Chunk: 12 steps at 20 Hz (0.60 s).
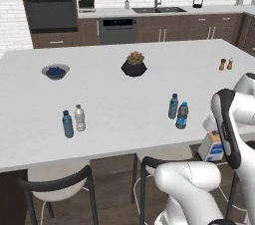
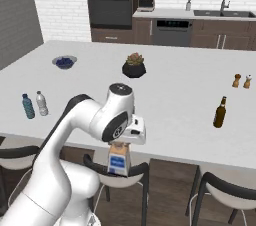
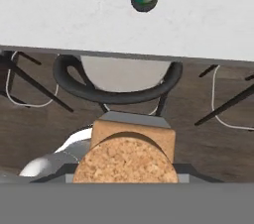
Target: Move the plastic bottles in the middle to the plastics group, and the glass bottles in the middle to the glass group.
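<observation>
Tool [image 2: 121, 146] clamped on corked bottle [image 2: 119, 162], blue-and-white label unreadable, hung off tabletop [image 2: 175, 115] edge over a stool [image 2: 116, 174]. Two blue-capped bottles [image 1: 178, 111] stood mid-tabletop; brown bottle [image 2: 220, 112] well right, label illegible.

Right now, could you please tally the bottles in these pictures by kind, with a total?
Plastic water bottles: 4, namely the plastics group and the plastic bottles in the middle
Brown glass bottle: 1
Cork-stoppered glass bottle, held by the gripper off the counter's edge: 1
Total: 6
</observation>
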{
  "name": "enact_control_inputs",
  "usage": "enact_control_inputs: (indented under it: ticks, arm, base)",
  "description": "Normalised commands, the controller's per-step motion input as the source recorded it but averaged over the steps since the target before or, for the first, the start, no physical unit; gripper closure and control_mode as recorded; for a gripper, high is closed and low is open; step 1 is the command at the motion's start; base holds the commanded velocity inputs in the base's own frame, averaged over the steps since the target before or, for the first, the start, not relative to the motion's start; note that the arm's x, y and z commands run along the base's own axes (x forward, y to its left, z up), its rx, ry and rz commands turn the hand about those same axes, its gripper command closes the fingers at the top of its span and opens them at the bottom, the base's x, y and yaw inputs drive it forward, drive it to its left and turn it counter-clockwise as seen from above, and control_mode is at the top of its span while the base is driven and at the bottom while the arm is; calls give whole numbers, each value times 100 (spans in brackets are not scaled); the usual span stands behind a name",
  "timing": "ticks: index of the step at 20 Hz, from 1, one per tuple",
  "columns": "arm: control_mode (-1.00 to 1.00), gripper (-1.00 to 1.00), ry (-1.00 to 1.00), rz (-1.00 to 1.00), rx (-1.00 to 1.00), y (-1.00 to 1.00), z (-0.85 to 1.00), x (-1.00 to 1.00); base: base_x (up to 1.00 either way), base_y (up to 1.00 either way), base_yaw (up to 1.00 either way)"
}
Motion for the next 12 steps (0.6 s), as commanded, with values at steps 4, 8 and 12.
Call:
enact_control_inputs:
  ticks: [4, 8, 12]
  arm:
    - [-100, 100, 0, -2, 19, -100, 43, -5]
    - [-100, 100, 2, 0, 16, -100, 51, 8]
    - [-100, 100, 3, 0, 5, -100, 55, 9]
  base:
    - [0, 0, 0]
    - [0, 0, 0]
    - [0, 0, 0]
